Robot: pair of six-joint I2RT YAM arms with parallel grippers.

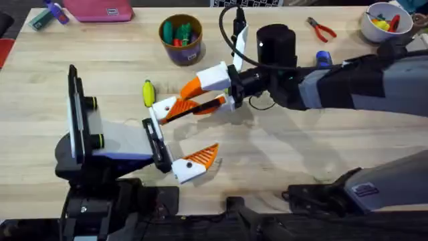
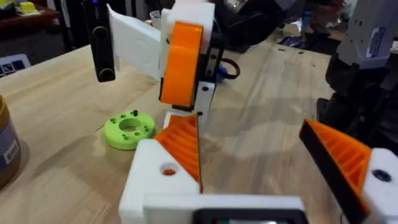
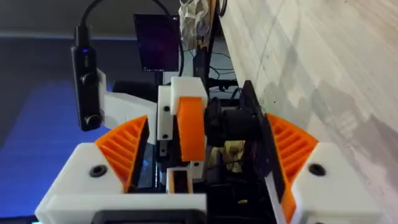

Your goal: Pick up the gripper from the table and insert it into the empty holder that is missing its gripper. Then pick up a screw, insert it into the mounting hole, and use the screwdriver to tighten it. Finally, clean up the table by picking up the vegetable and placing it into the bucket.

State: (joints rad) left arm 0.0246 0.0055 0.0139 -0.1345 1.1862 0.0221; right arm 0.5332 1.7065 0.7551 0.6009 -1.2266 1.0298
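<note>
Wooden table [image 1: 321,161], left claw [image 1: 175,139] and right claw [image 1: 204,94] together.

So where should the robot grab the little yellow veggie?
Across the yellow middle of the vegetable, coming straight down from above. It lies flat on the table and is long and thin, so its two long sides are probably the easiest to pinch. The ends look too narrow to hold steadily.

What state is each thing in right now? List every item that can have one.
left end effector: open
right end effector: open
vegetable: lying on its side
bucket: upright, holding green and red items
green disc: lying flat
</note>
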